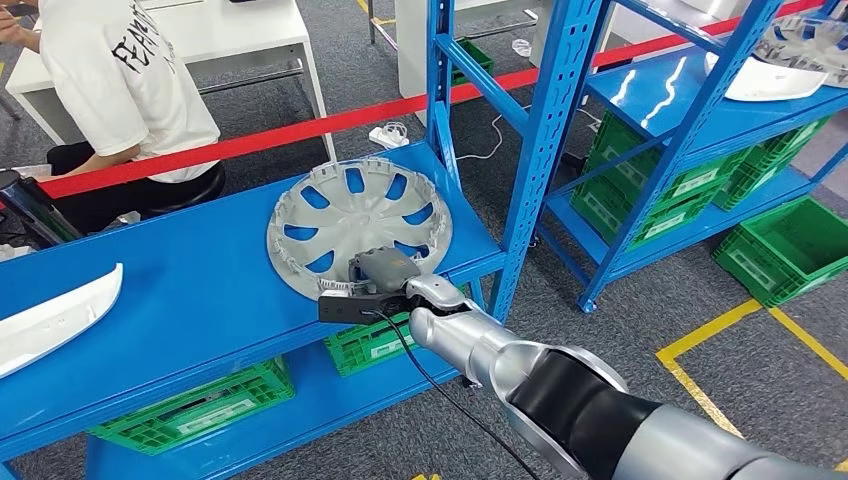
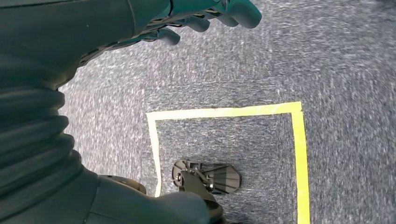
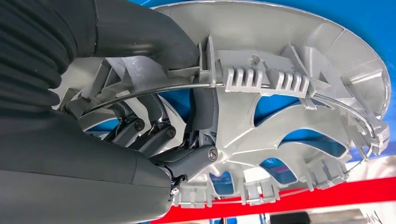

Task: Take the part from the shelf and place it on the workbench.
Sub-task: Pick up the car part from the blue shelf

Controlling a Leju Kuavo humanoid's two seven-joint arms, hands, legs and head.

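A silver wheel cover (image 1: 360, 205) lies flat on the blue shelf board (image 1: 200, 290), near its front right corner. My right hand (image 1: 385, 275) reaches in from the front and grips the cover's near rim. In the right wrist view the thick thumb (image 3: 154, 32) presses on the outside of the rim, and the dark fingers (image 3: 201, 116) hook inside the wheel cover (image 3: 289, 107) behind its ribbed edge. My left hand (image 2: 201, 18) hangs over the grey carpet, fingers loosely apart and holding nothing.
A blue upright (image 1: 540, 150) stands just right of the cover. A white curved part (image 1: 50, 320) lies at the shelf's left. Green crates (image 1: 200, 405) sit below. A second rack (image 1: 700, 110) holds more parts. A person (image 1: 120, 80) sits behind red tape (image 1: 300, 130).
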